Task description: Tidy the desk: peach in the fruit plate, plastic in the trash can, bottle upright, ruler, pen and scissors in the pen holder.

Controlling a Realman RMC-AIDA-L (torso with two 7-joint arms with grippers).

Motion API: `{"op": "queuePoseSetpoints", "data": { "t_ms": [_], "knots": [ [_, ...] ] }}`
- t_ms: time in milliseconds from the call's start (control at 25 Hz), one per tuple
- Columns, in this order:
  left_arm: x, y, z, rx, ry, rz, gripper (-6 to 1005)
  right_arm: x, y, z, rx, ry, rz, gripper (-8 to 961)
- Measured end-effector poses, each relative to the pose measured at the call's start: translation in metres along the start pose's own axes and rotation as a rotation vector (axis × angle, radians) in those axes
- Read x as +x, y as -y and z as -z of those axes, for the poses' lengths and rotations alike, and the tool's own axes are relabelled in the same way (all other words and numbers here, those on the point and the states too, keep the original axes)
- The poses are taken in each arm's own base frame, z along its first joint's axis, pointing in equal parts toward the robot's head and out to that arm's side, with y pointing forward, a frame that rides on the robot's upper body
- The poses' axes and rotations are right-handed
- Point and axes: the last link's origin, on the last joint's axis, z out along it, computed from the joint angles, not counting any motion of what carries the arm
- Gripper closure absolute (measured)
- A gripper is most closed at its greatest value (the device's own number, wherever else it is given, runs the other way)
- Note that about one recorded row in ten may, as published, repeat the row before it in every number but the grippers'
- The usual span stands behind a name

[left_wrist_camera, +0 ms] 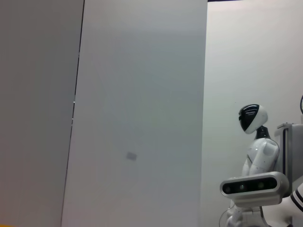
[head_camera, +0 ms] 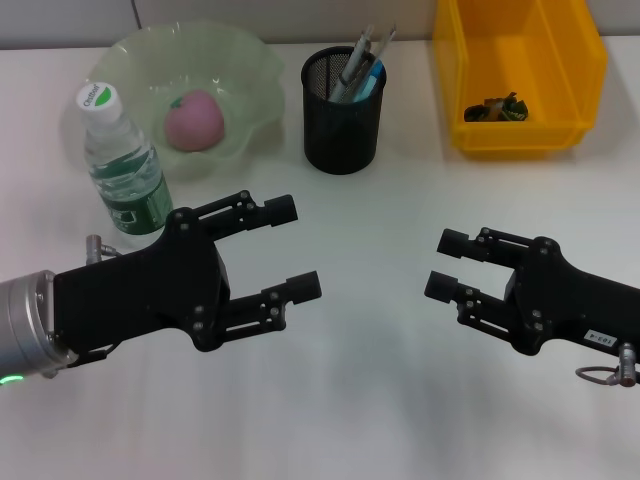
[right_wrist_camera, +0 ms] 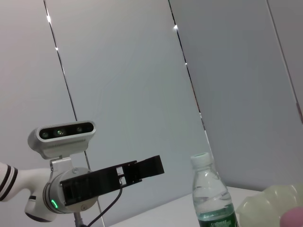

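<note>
Nearest to us, both hands hover over the near half of the white surface (head_camera: 380,400). Our left hand (head_camera: 292,246) sits toward the left edge with its two fingers spread wide apart and nothing between them. Our right hand (head_camera: 445,264) sits toward the right edge, fingers parted by a narrower gap, also holding nothing. The two hands face each other and stand well apart.

Just beyond the left hand, the bottle (head_camera: 122,168) stands upright near the left edge, its white cap on top and a green label around its body. The right wrist view shows the same bottle (right_wrist_camera: 211,196) upright, with the left hand (right_wrist_camera: 142,169) beside it.

Toward the far edge we find three containers in a row. The fruit plate (head_camera: 250,70), pale green with a wavy rim, lies at the far left and holds the peach (head_camera: 194,122). The pen holder (head_camera: 343,125), a black mesh cup, stands at the middle of the far edge with pens (head_camera: 358,68) upright inside. The trash can (head_camera: 560,70), a yellow bin, occupies the far right corner and contains crumpled plastic (head_camera: 498,108).
</note>
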Motion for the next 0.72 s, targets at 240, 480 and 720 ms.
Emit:
{"op": "queuePoseSetpoints", "data": {
  "t_ms": [240, 480, 720],
  "knots": [
    [-0.0021, 0.0026, 0.0013, 0.031, -0.002, 0.012, 270, 0.0009, -0.0005, -0.0021, -0.003, 0.002, -0.01, 347],
    [-0.0025, 0.0042, -0.0002, 0.038, -0.01, 0.022, 269, 0.0015, 0.0001, -0.0047, -0.003, 0.001, -0.016, 339],
    [-0.0027, 0.0046, 0.0001, 0.034, -0.003, 0.025, 269, 0.0028, -0.0007, -0.0046, -0.018, -0.019, -0.012, 331]
  ]
}}
